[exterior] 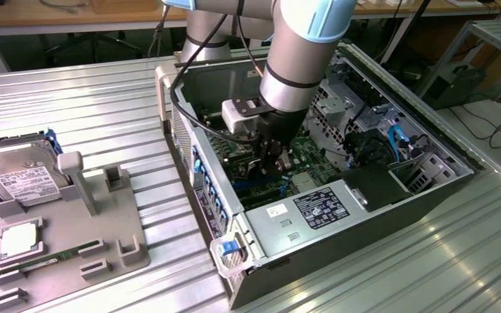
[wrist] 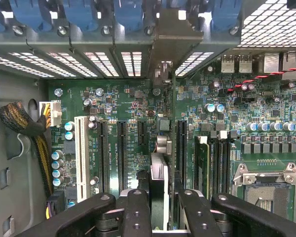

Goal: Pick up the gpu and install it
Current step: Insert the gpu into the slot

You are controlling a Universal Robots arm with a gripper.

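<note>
My gripper (exterior: 268, 162) reaches down inside the open computer case (exterior: 425, 195), just above the green motherboard (exterior: 307, 160). In the wrist view its two black fingers (wrist: 137, 210) stand on either side of the gpu (wrist: 159, 173), a thin dark card seen edge-on. The gripper (wrist: 164, 196) is shut on that card. The card's silver bracket (wrist: 164, 47) sits against the case's rear slot openings. The card stands upright over the motherboard (wrist: 128, 108), between the black expansion slots (wrist: 122, 155). Whether its lower edge touches a slot is hidden.
A white slot (wrist: 80, 153), a memory stick in its slot (wrist: 202, 165) and the bare CPU socket (wrist: 269, 190) flank the card. The power supply (exterior: 320, 208) fills the case's near end. On the exterior view's left, a grey fixture (exterior: 76, 241) holds a hard drive (exterior: 15, 173).
</note>
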